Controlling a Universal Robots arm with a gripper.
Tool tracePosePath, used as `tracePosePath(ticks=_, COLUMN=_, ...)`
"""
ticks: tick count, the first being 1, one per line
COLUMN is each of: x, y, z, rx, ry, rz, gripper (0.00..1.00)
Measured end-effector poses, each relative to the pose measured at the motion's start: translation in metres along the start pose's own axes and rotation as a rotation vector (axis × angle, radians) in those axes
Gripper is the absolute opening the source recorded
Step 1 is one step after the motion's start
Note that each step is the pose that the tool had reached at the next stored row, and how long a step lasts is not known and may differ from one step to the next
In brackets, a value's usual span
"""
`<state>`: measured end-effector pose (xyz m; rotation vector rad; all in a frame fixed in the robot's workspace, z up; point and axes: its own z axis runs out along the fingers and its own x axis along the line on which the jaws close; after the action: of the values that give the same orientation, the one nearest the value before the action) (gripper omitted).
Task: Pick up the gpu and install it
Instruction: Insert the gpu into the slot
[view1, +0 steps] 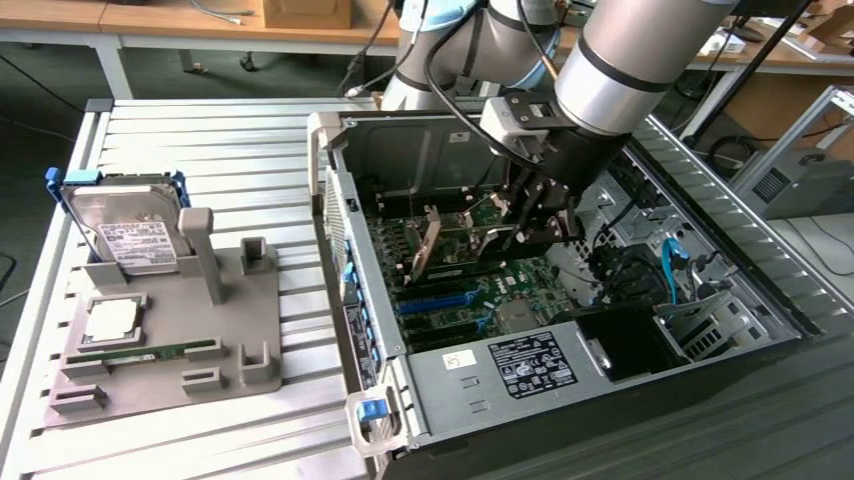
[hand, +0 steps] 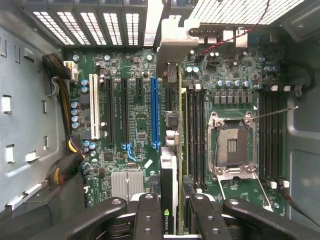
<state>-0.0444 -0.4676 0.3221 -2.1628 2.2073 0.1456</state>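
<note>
Gripper (hand: 174, 212) clamped on the gpu (hand: 169, 175) inside the open computer case (view1: 467, 385).
The card stood on edge between the fingers (hand: 148, 212), over the motherboard (hand: 135, 125), just beside the long blue slot (hand: 154, 110). Whether its lower edge sat in a slot could not be told.

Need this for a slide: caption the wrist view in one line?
The fingers hold the gpu edge-on over the motherboard inside the open case.
</note>
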Motion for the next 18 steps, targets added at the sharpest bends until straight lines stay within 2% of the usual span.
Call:
tracePosePath(ticks=6, x=0.0000, y=0.0002, z=0.0001, rx=-0.0002, ry=0.0004, rz=-0.001, gripper=0.27)
tracePosePath(ticks=10, x=-0.0004, y=0.0073, z=0.0009, rx=-0.0001, ry=0.0002, rz=-0.001, gripper=0.27)
tracePosePath(ticks=18, x=0.0048, y=0.0076, z=0.0004, rx=-0.0001, ry=0.0002, rz=-0.001, gripper=0.27)
